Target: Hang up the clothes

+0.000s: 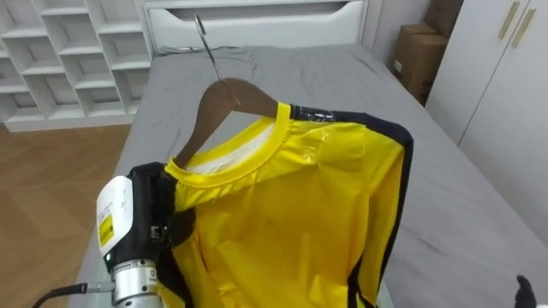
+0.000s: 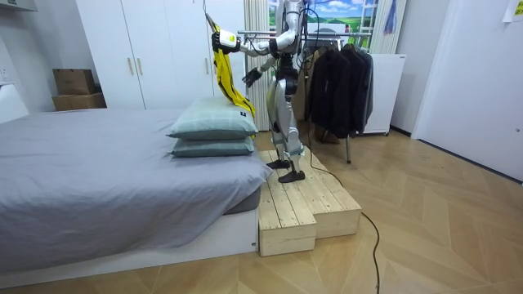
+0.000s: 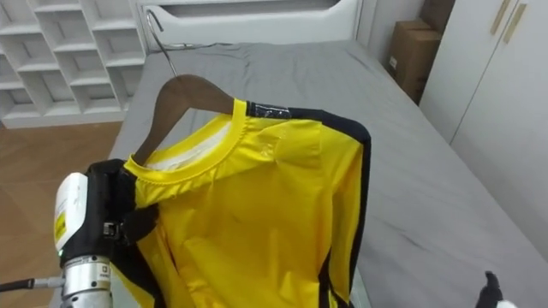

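Note:
A yellow shirt (image 1: 291,214) with black side trim hangs on a wooden hanger (image 1: 224,96), whose metal hook (image 1: 205,38) points up and away from me. My left hand (image 1: 158,201) is shut on the shirt's left shoulder, over the hanger's end, and holds both up above the bed. In the room view I stand on a wooden platform (image 2: 306,204) beside the bed, with the shirt (image 2: 227,69) raised at chest height. My right hand (image 2: 248,77) hangs lower, by my waist, apart from the shirt; its dark tip (image 1: 522,289) shows at the lower right.
The grey bed (image 1: 462,214) lies below the shirt, with two pillows (image 2: 214,131) at its end. White shelves (image 1: 68,51) stand far left, a cardboard box (image 1: 417,56) and a white wardrobe (image 1: 505,77) on the right. A rack of dark clothes (image 2: 339,73) stands behind me.

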Tool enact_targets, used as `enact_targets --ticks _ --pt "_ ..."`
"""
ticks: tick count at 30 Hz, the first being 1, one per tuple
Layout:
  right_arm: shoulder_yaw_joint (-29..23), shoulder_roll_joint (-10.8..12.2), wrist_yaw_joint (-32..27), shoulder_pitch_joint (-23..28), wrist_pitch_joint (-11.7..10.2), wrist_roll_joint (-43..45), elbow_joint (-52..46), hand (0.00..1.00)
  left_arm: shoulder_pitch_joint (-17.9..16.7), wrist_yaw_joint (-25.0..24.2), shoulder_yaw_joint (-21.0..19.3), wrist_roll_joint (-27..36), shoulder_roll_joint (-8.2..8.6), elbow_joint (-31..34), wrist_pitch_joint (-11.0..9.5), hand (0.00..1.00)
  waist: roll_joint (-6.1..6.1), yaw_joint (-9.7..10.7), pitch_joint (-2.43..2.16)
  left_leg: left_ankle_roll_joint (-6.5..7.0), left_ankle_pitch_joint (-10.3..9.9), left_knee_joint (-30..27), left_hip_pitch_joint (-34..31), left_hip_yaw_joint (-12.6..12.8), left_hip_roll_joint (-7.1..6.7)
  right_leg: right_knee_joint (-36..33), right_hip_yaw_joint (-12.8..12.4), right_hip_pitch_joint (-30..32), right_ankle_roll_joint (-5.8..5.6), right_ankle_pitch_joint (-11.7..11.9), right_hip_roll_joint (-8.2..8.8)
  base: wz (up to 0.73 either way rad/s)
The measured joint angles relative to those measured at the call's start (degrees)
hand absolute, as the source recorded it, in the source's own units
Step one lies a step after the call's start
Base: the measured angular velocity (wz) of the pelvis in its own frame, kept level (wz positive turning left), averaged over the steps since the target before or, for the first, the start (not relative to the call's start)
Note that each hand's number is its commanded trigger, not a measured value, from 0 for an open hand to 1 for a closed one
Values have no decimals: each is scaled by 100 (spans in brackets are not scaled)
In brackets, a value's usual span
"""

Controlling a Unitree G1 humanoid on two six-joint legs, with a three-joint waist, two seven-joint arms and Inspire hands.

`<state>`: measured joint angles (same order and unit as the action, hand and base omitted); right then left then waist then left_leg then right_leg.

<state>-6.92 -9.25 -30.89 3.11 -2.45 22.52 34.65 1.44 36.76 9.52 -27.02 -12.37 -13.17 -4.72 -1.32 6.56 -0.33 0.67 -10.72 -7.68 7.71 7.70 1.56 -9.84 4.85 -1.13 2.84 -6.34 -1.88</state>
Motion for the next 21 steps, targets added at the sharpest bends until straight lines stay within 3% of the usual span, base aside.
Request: enact_targets --ticks 4,12,15,21 --pt "103 0 -148 159 111 322 -637 0 -7 -91 1 9 -1 158 171 100 -34 -53 2 -1 -1 6 -14 21 0 10 -16 13 -4 -4 -1 0" --pt "396 9 -285 181 137 1007 -1745 0 -6 -155 5 57 182 158 347 100 38 -89 22 -5 -4 7 -5 58 2 -31 -48 35 -4 -3 -6 -1" --pt "512 8 -286 178 189 1431 -2018 0 -6 -247 -5 38 212 245 448 100 70 -193 30 -5 -4 13 -55 147 7 -128 -140 168 3 -19 -12 -16" --pt "624 8 -285 179 204 1834 -2344 0 -6 -361 -10 -9 218 429 474 100 70 -233 32 -6 -5 13 -97 151 10 -196 -152 244 10 -24 -16 -1"
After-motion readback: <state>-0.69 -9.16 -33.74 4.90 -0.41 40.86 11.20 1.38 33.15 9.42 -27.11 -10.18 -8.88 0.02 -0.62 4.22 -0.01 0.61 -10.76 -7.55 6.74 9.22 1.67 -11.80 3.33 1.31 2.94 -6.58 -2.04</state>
